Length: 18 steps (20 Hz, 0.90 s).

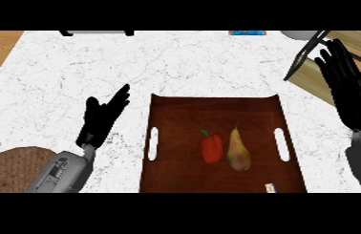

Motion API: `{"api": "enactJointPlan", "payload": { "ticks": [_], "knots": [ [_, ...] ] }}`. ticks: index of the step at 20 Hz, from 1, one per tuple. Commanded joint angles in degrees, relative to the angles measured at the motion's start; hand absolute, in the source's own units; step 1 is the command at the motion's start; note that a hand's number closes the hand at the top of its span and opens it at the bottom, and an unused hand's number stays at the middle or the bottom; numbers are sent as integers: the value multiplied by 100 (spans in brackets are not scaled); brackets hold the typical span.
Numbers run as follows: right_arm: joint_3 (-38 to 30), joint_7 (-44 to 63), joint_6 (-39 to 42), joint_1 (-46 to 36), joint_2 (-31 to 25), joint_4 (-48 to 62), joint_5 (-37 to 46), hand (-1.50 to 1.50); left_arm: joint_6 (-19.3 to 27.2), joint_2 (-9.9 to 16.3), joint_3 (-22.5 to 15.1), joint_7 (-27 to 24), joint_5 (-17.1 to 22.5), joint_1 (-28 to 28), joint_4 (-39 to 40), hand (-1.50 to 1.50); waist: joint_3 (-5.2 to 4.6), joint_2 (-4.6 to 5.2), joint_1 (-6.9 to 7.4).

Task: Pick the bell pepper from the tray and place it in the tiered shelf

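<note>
The red bell pepper (211, 148) lies in the middle of the brown tray (176, 132), and nothing holds it yet. It is to the right of the left hand (100, 117) and to the lower left of the right hand (341, 80). Both hands are open with straight fingers and hold nothing. The left hand hangs over the white tabletop (141, 66) just beside the tray's left edge. The right hand rests near the right edge of the view, fingers up, close to the tiered shelf (310, 68). I think the step now is to reach for the pepper. A pear (238, 149) lies right next to the pepper on its right, maybe touching it, so the hand should come down from above or from the pepper's left side and not bump the pear. The pepper looks smooth and shiny, short and lumpy, with a small green stem at the top, so it may slip or roll; fingers should curl around its fat middle. The pear is yellow-brown, long, thin at the top and fat at the bottom. The tray looks like dark, smooth wood with a slot handle on each side. The tabletop looks like white stone with thin grey lines. The shelf shows pale wood and thin black bars.
</note>
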Motion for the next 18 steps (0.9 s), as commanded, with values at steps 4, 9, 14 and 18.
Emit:
{"api": "enactJointPlan", "payload": {
  "ticks": [4, 9, 14, 18],
  "knots": [
    [633, 686, -673, -20, 425, -457, 725, -150, 623, -79, 118, -617, -724, 43, -502, 0, 61, 2, 135],
    [483, 601, -1179, 533, -351, 210, 1739, 150, 516, 156, 349, -722, -613, -108, -442, 0, -118, 83, -8],
    [655, -61, -3689, 1130, 1175, 175, 2881, -150, 673, 40, 318, -887, -710, 112, -612, 0, 61, -1, 76],
    [626, -1525, -3833, 1906, 1996, -357, 2395, -150, 691, -104, 388, -952, -784, 126, -402, 0, 69, 13, 26]
  ]
}}
